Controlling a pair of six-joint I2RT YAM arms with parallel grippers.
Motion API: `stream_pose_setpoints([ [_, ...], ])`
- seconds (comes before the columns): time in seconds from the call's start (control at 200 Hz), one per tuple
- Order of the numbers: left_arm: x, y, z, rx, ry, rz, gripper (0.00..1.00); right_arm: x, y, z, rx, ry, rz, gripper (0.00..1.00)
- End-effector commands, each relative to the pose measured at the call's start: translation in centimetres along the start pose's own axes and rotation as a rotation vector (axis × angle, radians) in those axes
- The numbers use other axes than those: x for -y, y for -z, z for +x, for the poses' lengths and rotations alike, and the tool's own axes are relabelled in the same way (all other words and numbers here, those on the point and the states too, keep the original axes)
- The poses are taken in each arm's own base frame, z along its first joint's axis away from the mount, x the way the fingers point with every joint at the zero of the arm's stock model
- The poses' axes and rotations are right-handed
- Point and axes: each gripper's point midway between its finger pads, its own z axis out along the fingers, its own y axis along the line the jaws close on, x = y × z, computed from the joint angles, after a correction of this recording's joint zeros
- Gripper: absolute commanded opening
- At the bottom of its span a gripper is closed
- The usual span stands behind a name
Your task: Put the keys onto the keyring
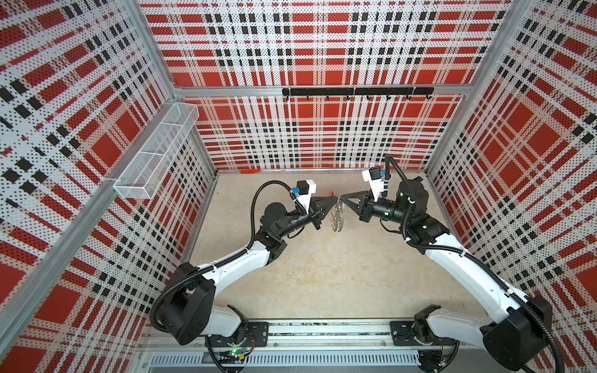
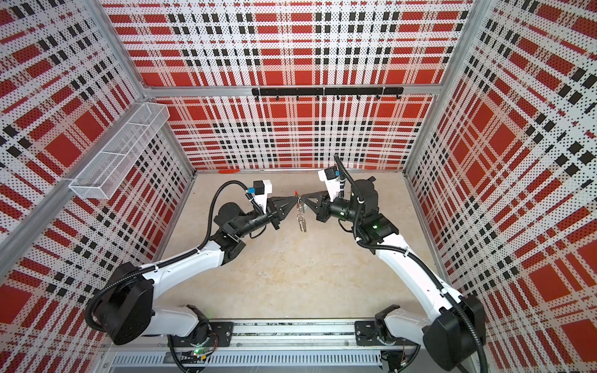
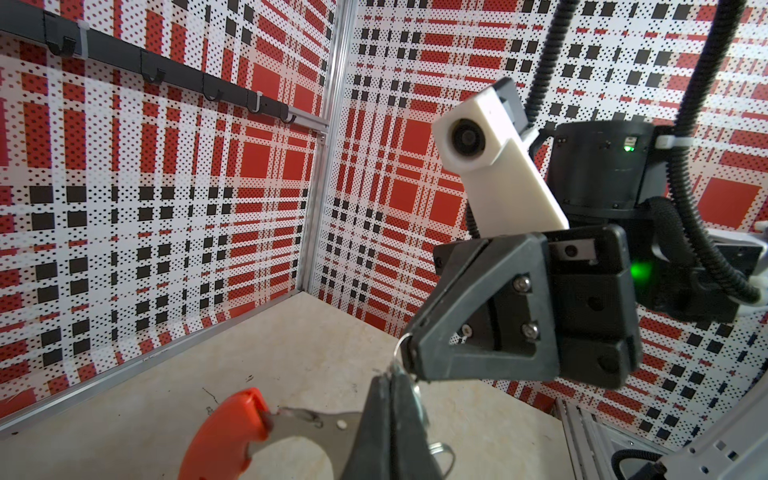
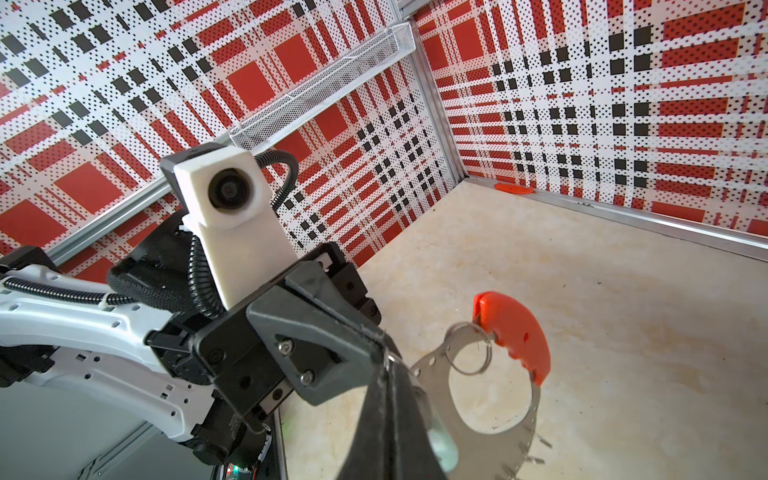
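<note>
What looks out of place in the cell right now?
An orange strip lies at the foot of the back wall, far from the work. The keyring hangs in mid-air, pinched in the left gripper; the right gripper nips a small wire loop beside it. Nothing spilled.

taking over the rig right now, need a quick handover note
Left gripper: shut on the large grey metal hoop keyring with orange-red plastic segment, held above the table.
Right gripper: shut, tip to tip with it, pinching a thin wire loop.
Key with teal tag: not clearly seen; pale patch beside the right fingers may be it.
Done: keyring held aloft.
Left: confirm key is threaded on.
</note>
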Motion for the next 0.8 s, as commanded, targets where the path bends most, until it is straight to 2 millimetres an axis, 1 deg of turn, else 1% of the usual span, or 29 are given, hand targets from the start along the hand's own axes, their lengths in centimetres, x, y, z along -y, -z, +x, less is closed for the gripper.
stream_pose_setpoints([
  [0.0,1.1,0.1,-2.5,0.075,-0.054,0.039,0.00,0.0,-0.3,-0.7,0.009,0.026,0.017,0.00],
  [0.251,1.3,0.4,-2.7,0.083,-0.072,0.035,0.00,0.9,-0.5,-0.5,-0.001,0.007,0.055,0.00],
  [0.516,1.8,1.5,-3.3,0.122,-0.126,0.031,0.00,1.7,-1.0,0.8,-0.051,-0.047,0.064,0.00],
  [0.591,1.9,1.6,-3.4,0.127,-0.134,0.033,0.00,1.6,-1.1,1.1,-0.062,-0.062,0.060,0.00],
  [0.797,2.5,1.6,-3.6,0.135,-0.159,0.050,0.00,2.3,-1.2,2.4,-0.116,-0.119,0.073,0.00],
])
